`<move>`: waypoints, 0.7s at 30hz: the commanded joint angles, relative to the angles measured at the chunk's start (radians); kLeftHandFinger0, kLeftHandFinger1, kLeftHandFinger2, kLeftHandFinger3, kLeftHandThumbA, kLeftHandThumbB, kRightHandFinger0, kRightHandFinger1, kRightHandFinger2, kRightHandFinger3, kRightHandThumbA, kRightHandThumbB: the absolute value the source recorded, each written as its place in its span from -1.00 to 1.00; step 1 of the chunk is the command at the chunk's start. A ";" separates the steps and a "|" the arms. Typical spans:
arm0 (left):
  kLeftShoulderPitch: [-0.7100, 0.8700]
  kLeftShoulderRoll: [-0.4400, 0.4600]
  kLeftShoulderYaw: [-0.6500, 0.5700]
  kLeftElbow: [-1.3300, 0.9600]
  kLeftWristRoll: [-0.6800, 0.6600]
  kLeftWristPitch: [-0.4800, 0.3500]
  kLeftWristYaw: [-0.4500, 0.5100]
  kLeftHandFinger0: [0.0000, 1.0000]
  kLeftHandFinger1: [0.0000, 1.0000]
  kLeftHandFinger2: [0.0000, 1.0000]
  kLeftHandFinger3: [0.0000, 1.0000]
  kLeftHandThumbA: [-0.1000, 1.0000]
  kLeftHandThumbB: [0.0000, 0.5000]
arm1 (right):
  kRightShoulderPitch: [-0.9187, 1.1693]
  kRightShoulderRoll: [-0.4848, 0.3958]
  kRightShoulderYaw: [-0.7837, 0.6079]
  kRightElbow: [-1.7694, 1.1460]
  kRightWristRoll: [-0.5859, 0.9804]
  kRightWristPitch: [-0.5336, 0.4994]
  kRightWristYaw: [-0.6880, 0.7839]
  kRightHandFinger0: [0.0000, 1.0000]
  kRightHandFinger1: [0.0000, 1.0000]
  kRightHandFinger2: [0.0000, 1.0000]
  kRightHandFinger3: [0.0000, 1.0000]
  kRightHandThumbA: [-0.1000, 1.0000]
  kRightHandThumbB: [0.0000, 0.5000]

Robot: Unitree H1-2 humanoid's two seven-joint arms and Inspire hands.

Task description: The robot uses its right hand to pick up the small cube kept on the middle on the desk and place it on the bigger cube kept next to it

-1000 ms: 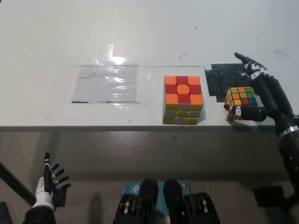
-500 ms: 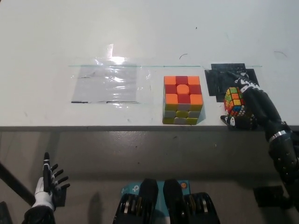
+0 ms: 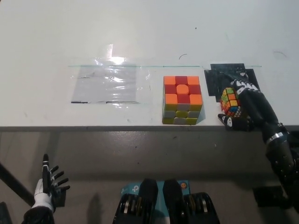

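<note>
A big cube is showing an orange-and-red checkered top, with an orange disc at the centre, above side rows of pale white and yellow squares. A smaller cube is displaying a busy mix of green, orange, yellow and red stickers on black edging. A black hand with white markings on its fingers is covering part of it. The desk is gleaming off-white, carrying a clear glossy sheet and a black patch. A white hand is showing dark fingers.
</note>
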 commanded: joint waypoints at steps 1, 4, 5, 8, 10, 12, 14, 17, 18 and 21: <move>-0.025 0.024 0.006 -0.012 -0.009 -0.029 0.000 0.31 0.40 0.54 0.68 1.00 -0.22 | -0.039 -0.031 0.055 0.038 -0.110 -0.052 -0.051 0.84 0.99 1.00 1.00 0.52 0.17; -0.022 0.027 0.000 -0.010 -0.004 -0.039 -0.005 0.37 0.45 0.58 0.71 1.00 -0.42 | -0.056 -0.037 0.071 0.057 -0.128 -0.057 -0.070 -0.27 -0.10 0.05 1.00 0.23 -0.18; -0.027 0.029 0.000 0.008 -0.005 -0.050 -0.008 0.39 0.46 0.58 0.71 1.00 -0.38 | -0.069 -0.042 0.088 0.078 -0.166 -0.079 -0.124 -0.77 -0.53 -0.30 1.00 0.12 -0.26; -0.031 0.028 0.003 0.018 -0.006 -0.059 0.001 0.32 0.41 0.59 0.67 1.00 -0.44 | -0.090 -0.055 0.130 0.111 -0.246 -0.096 -0.225 -1.00 -0.98 -0.69 1.00 -0.12 -0.78; -0.027 0.028 0.003 0.018 -0.008 -0.067 -0.006 0.24 0.36 0.58 0.67 1.00 -0.44 | -0.098 -0.051 0.136 0.141 -0.250 -0.120 -0.281 -1.00 -1.00 -0.82 1.00 -0.78 -1.00; -0.025 0.030 -0.003 0.019 -0.004 -0.074 -0.013 0.25 0.41 0.62 0.70 1.00 -0.44 | -0.107 -0.049 0.143 0.154 -0.258 -0.116 -0.303 -1.00 -0.97 -0.92 1.00 -1.00 -0.90; -0.026 0.028 0.001 0.017 -0.007 -0.072 -0.006 0.22 0.35 0.57 0.67 1.00 -0.46 | -0.117 -0.050 0.152 0.166 -0.272 -0.115 -0.326 -1.00 -0.78 -0.63 0.36 -1.00 -0.72; -0.028 0.030 0.000 0.023 -0.009 -0.076 -0.014 0.33 0.38 0.58 0.75 1.00 -0.44 | -0.131 -0.048 0.167 0.191 -0.301 -0.097 -0.361 -1.00 -0.63 -0.49 -0.62 -1.00 -0.72; -0.030 0.030 0.001 0.027 -0.008 -0.077 -0.010 0.29 0.37 0.58 0.73 1.00 -0.42 | -0.133 -0.048 0.168 0.194 -0.302 -0.097 -0.365 -1.00 -0.43 -0.10 -0.77 -1.00 -0.78; -0.037 0.031 0.002 0.042 -0.013 -0.091 -0.018 0.21 0.35 0.56 0.72 1.00 -0.41 | -0.145 -0.044 0.170 0.217 -0.301 -0.105 -0.399 -1.00 -0.17 0.58 -0.58 -1.00 -0.79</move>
